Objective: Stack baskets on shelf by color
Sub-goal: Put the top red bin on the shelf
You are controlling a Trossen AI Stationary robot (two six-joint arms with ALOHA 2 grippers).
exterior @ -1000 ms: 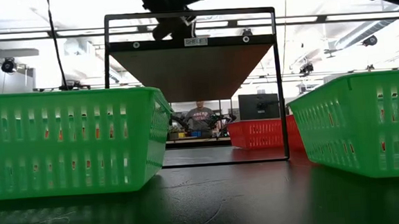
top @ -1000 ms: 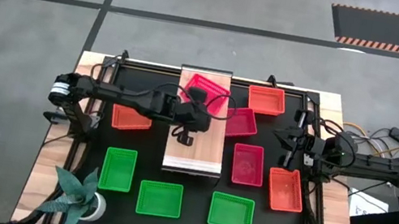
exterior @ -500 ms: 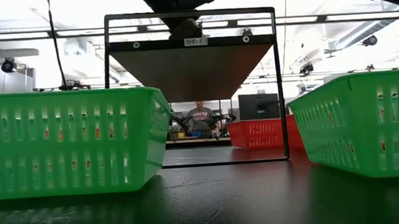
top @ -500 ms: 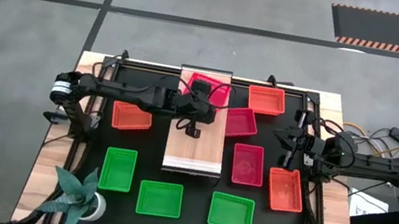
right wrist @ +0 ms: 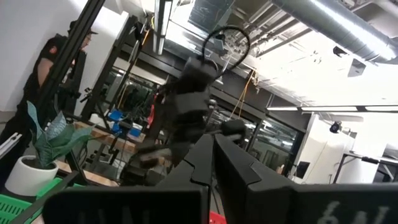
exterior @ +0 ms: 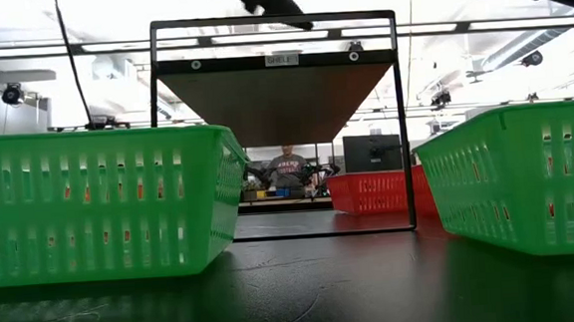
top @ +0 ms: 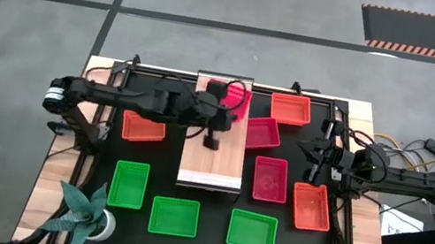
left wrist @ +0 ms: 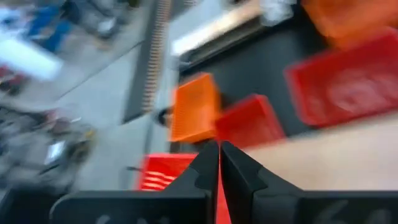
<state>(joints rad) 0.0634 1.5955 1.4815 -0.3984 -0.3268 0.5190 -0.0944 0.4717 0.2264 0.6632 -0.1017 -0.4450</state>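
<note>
A crimson-pink basket [top: 238, 99] sits tilted over the far end of the light-wood shelf [top: 212, 161], with my left gripper [top: 226, 115] shut on it from the left. Two more pink baskets [top: 262, 133] [top: 270, 178] lie right of the shelf. Orange-red baskets lie at the left [top: 143, 127], far right [top: 290, 108] and right [top: 310, 206]. Three green baskets [top: 128, 184] [top: 174, 216] [top: 252, 230] line the near side. My right gripper [top: 320, 153] waits shut at the right, pointing up into the room [right wrist: 211, 155]. My left gripper has a strip of the pink basket's wall [left wrist: 216, 202] pinched between its two shut fingers, more red mesh [left wrist: 160, 177] showing beside them. The fingers come from the table's left, slanting slightly down. In the high view the gripper itself hides which wall it has and whether the basket rests on the shelf.
The shelf is a raised board on a black frame [exterior: 278, 92] with open space under it. A potted plant [top: 89, 216] stands at the near left corner. A person [right wrist: 62, 62] stands in the room beyond the table, another [exterior: 288, 169] far behind.
My left gripper has moved toward the shelf's far end over the pink basket and shut there. It then rose and tipped closer to level, still showing at the top of the low view. The pink basket has shifted a little with it.
</note>
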